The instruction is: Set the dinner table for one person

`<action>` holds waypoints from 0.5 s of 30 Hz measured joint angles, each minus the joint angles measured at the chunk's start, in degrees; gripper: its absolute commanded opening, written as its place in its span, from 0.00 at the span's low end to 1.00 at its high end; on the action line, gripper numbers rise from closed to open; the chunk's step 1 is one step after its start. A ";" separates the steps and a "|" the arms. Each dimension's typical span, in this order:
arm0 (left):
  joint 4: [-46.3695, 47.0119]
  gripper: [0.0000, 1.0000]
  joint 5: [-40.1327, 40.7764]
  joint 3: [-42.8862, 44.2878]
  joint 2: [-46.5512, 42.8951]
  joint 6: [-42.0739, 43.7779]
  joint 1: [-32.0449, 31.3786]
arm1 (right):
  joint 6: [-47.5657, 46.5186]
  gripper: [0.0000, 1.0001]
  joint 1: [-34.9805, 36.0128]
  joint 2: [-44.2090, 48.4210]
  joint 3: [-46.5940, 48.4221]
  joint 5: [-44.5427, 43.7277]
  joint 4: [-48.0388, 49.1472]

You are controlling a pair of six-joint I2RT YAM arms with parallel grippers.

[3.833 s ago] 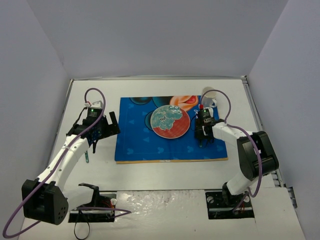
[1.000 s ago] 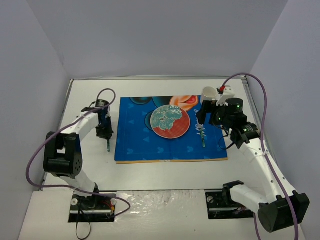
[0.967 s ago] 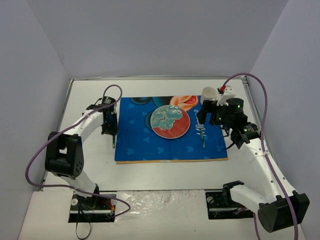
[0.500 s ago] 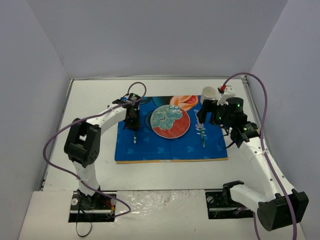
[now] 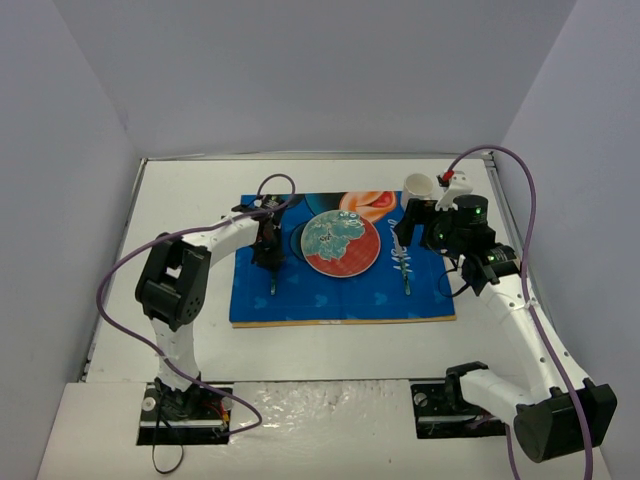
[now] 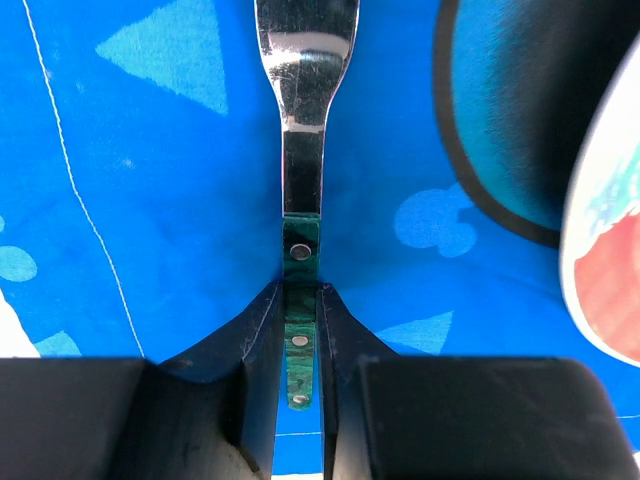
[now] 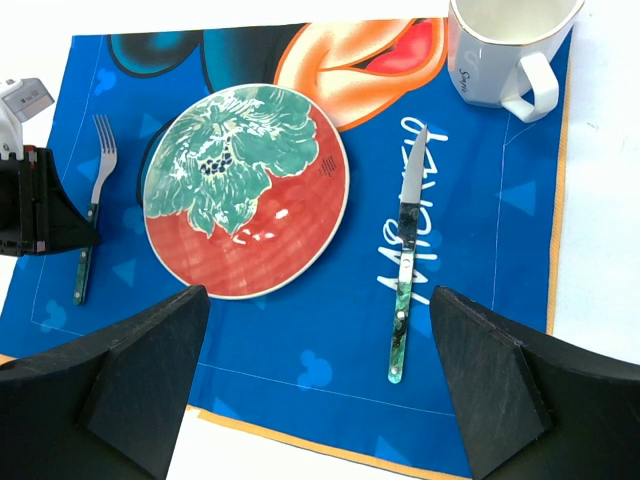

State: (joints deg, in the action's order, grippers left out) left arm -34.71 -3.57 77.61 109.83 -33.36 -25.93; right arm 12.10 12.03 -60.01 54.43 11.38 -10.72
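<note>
- Tabletop [image 5: 180,200]: white, it lay under both arms and carried a blue placemat [image 5: 340,295] at its middle.
- Left tool [image 6: 300,296]: narrow, with its fingers pinched on the green handle of a fork [image 6: 305,150]. It sat low over the left part of the placemat, so the tabletop lay beneath it under the mat and showed bare to its left.
- Fork: it pointed to the far edge, just left of the plate [image 5: 340,243] and apart from it.
- Right tool [image 7: 318,300]: wide apart and holding nothing, it hung above the right part of the placemat, with bare tabletop beyond the mat's right edge.
- Knife [image 7: 405,250]: it lay on the placemat right of the plate.
- Mug [image 7: 500,50]: it stood at the far right corner of the placemat.
</note>
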 measured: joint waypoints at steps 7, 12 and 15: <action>-0.04 0.00 0.01 -0.38 0.00 -0.24 0.00 | 0.01 0.89 0.00 0.00 0.00 0.00 0.02; -0.05 0.10 0.00 -0.37 0.01 -0.22 0.00 | 0.02 0.90 -0.06 0.00 0.00 0.00 0.00; -0.33 0.19 -0.02 -0.37 0.14 -0.25 0.00 | 0.00 0.89 -0.19 0.00 0.00 0.00 0.00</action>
State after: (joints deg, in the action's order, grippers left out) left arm -35.03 -3.60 77.23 109.97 -33.61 -25.93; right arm 12.10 11.84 -60.01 54.43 11.38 -10.72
